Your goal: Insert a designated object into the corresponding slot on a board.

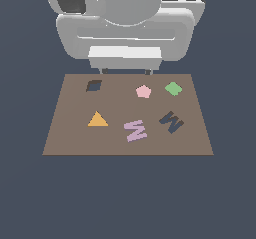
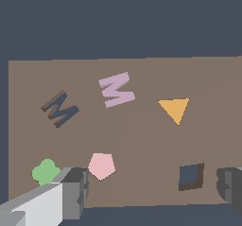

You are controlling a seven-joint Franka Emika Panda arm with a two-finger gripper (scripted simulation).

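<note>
The pale lilac zigzag piece [image 1: 135, 130] lies flat on the brown board [image 1: 75, 138], near its front middle. It also shows in the wrist view [image 2: 116, 89]. The dark navy zigzag slot [image 1: 171, 121] is just to the piece's right in the exterior view, and empty; it also shows in the wrist view [image 2: 59, 108]. My gripper [image 1: 126, 72] hangs above the board's far edge, well away from the piece. Its jaws stand wide apart with nothing between them. In the wrist view the gripper [image 2: 153, 189] shows one finger [image 2: 75, 192] at each lower corner.
On the board also lie a pink pentagon [image 1: 143, 91], a green clover shape [image 1: 173, 88] and an orange triangle [image 1: 97, 119]. A dark diamond-shaped cutout [image 1: 93, 85] sits at the far left in the exterior view. The board rests on a dark blue-grey floor.
</note>
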